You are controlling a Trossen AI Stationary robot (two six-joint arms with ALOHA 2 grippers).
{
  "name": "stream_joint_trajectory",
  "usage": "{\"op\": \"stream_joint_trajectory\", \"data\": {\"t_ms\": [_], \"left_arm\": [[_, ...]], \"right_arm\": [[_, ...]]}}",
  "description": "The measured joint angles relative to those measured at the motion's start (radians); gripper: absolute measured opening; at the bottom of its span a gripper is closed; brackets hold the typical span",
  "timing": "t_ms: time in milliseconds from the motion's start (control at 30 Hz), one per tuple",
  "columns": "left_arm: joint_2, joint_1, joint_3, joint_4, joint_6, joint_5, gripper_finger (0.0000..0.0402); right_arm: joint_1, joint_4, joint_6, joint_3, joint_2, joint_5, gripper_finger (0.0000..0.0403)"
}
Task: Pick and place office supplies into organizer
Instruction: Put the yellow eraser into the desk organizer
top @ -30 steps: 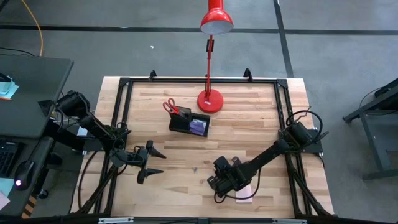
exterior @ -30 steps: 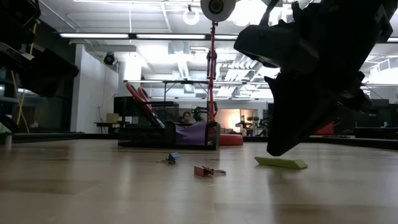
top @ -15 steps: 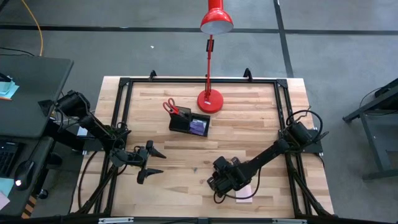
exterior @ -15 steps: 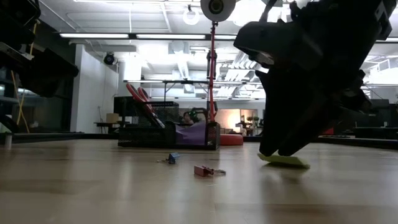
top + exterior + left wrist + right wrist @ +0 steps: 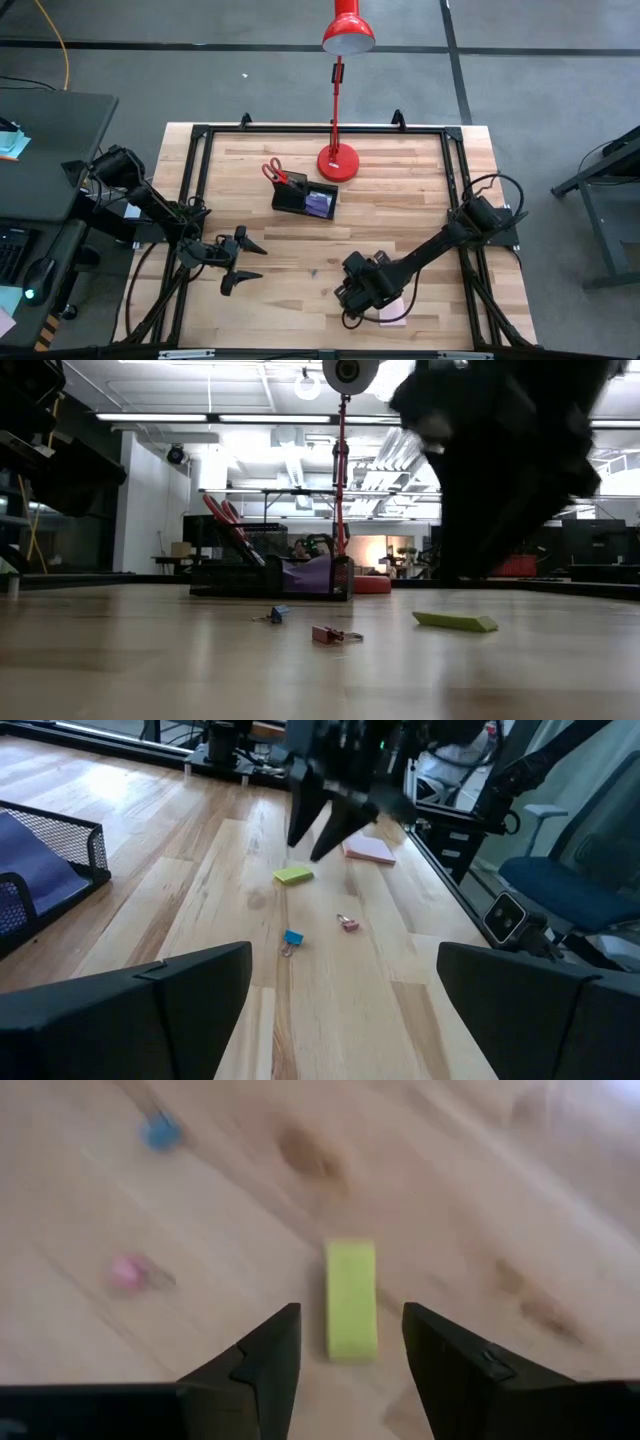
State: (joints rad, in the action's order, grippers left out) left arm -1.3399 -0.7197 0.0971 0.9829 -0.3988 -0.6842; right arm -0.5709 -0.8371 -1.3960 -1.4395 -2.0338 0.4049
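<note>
A small yellow block (image 5: 351, 1300) lies flat on the wooden table, also seen as the yellow block (image 5: 455, 621) in the low view. My right gripper (image 5: 350, 1348) hangs open just above it, one finger to each side, touching nothing. The black organizer (image 5: 305, 197) stands mid-table. Red-handled scissors (image 5: 274, 173) stick up from its left compartment, and a purple pad (image 5: 320, 202) sits in its right one. A pink pad (image 5: 393, 308) lies flat by my right gripper (image 5: 350, 296). My left gripper (image 5: 250, 266) waits open at the table's left.
A blue binder clip (image 5: 292, 938) and a pink one (image 5: 347, 923) lie on the table left of the yellow block. The red lamp's base (image 5: 338, 162) stands behind the organizer. A black frame (image 5: 200, 135) rims the table.
My right gripper has opened and then risen a little off the table. The yellow block has stayed flat where it was.
</note>
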Motion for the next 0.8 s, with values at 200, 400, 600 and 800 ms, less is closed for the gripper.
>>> {"op": "stream_joint_trajectory", "data": {"t_ms": [200, 400, 600, 800], "left_arm": [[0.0, 0.0, 0.0, 0.0, -0.001, 0.0, 0.0312], [0.0, 0.0, 0.0, 0.0, -0.001, -0.001, 0.0312], [0.0, 0.0, 0.0, 0.0, -0.001, -0.003, 0.0312], [0.0, 0.0, 0.0, 0.0, -0.001, -0.004, 0.0312]], "right_arm": [[0.0, 0.037, 0.022, 0.008, -0.034, -0.016, 0.0179], [0.011, 0.036, 0.032, 0.006, -0.066, -0.047, 0.0179], [0.02, 0.043, 0.045, 0.004, -0.073, -0.051, 0.0159], [0.024, 0.063, 0.053, 0.004, -0.074, -0.048, 0.005]]}}
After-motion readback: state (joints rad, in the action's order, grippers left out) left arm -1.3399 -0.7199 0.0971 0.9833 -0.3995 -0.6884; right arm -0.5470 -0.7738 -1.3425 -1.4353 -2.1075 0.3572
